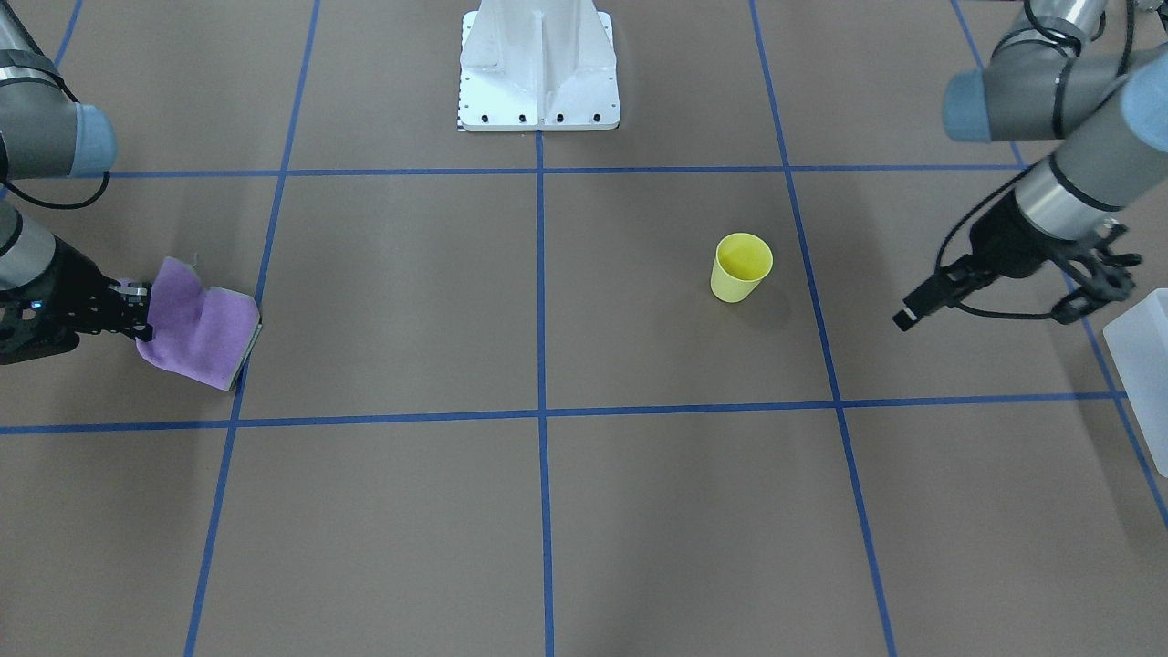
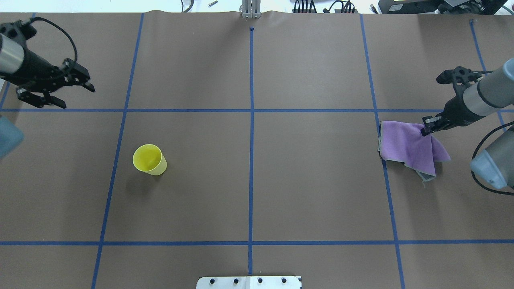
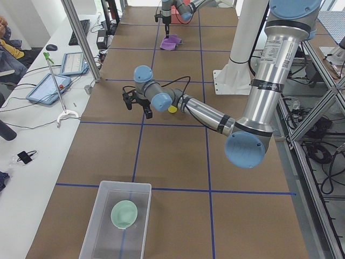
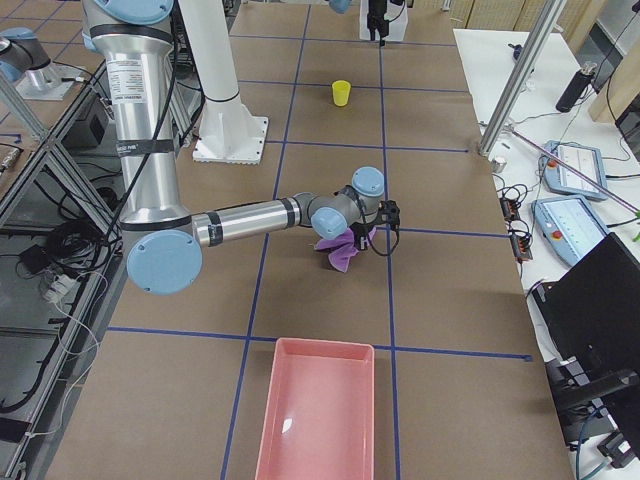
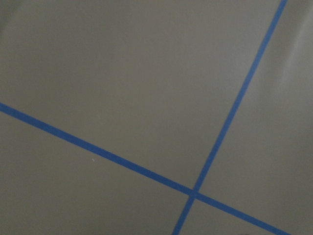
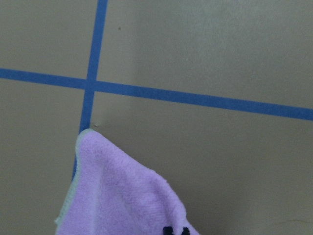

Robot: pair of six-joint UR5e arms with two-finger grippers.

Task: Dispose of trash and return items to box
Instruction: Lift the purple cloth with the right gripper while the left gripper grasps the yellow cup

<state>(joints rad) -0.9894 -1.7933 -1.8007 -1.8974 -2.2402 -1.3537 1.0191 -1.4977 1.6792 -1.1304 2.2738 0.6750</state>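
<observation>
A purple cloth [image 2: 405,146] lies partly lifted at the table's right side. It also shows in the front view [image 1: 201,328] and the right wrist view [image 6: 117,196]. My right gripper [image 2: 427,128] is shut on the cloth's upper edge and holds that corner up. A yellow cup [image 2: 149,159] stands upright left of centre, also in the front view [image 1: 741,266]. My left gripper [image 2: 76,94] is open and empty above the table, well beyond the cup. The left wrist view shows only bare table and blue tape.
A clear box [image 3: 102,226] holding a green bowl [image 3: 125,213] sits at the table's left end; its corner shows in the front view [image 1: 1145,365]. A pink bin [image 4: 318,415] sits at the right end. The white robot base [image 1: 538,68] stands mid-table.
</observation>
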